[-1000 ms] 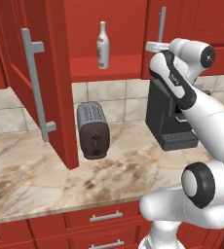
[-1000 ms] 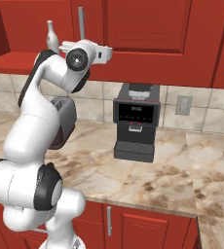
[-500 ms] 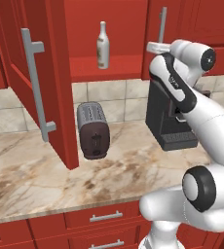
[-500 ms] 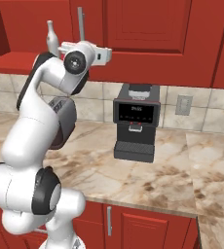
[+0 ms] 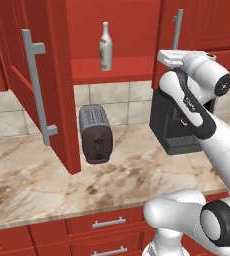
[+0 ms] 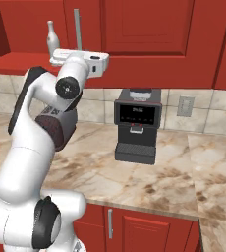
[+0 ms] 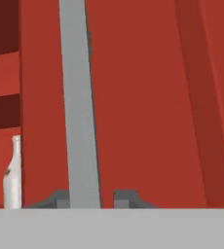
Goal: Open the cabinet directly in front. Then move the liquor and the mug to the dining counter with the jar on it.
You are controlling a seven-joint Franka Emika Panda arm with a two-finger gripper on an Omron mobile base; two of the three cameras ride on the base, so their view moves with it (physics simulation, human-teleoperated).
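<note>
The red cabinet's left door (image 5: 52, 75) stands swung open, and its right door (image 6: 144, 29) is slightly open. On the shelf inside stands the liquor (image 5: 105, 46) (image 6: 51, 35), a slim pale bottle, also at the left edge of the hand view (image 7: 11, 175). My gripper (image 7: 93, 197) is up at the right door's vertical bar handle (image 7: 80, 107) (image 5: 177, 27). Its two fingertips sit on either side of the bar, the left one against it and the right one a narrow gap away. The mug, the dining counter and the jar are out of view.
A dark toaster (image 5: 94, 134) stands on the marbled counter (image 5: 37, 185) under the open door. A black coffee machine (image 5: 174, 125) (image 6: 136, 125) sits below my hand against the tiled wall. Red drawers run along the counter front.
The fingers are on either side of the right door's handle. The arm has pulled back from the cabinet, and the door has begun to swing open.
</note>
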